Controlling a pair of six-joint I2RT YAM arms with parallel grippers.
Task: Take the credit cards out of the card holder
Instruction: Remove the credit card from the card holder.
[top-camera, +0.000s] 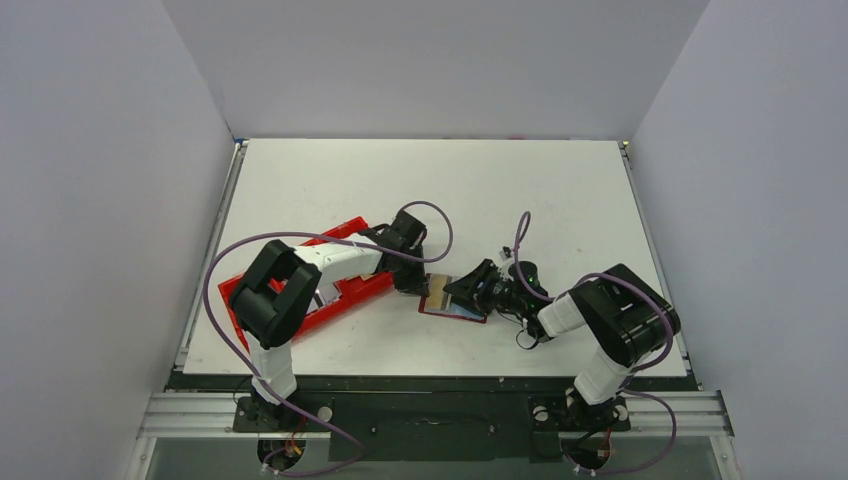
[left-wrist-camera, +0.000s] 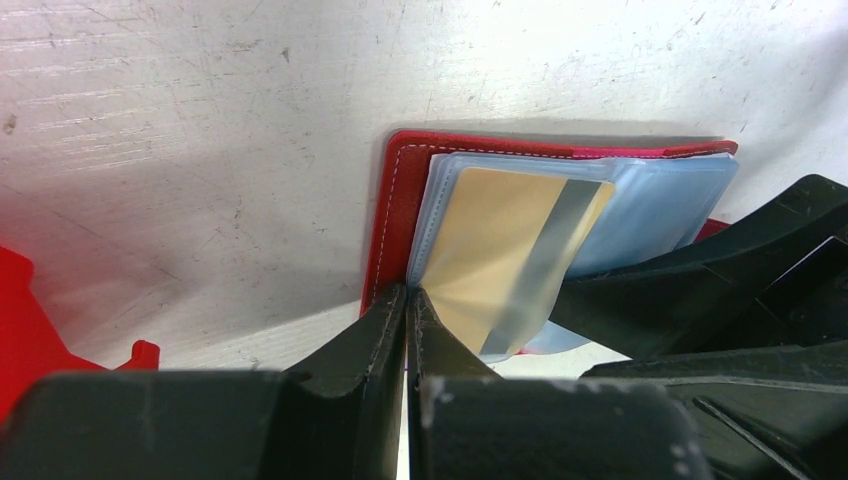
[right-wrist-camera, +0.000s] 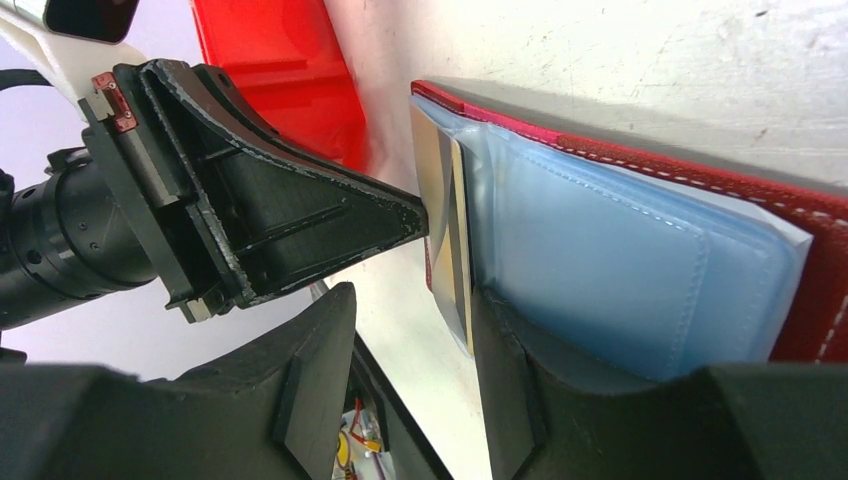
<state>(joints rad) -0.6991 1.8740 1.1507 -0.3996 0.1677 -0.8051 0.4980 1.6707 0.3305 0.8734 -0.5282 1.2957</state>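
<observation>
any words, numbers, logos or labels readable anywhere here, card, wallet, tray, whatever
No readable text in any view.
credit card: plain gold-tan face with a grey stripe, no print, name or number shows.
card holder: white stitching only, no brand; its grey-blue pockets are blank.
red tray: no label on the part that shows.

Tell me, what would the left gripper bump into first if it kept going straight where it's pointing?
The card holder. The left gripper, shut, has its tip right at the holder's near corner, beside the gold credit card. Going on, it would likely push into that corner first, though depth is unclear.
</observation>
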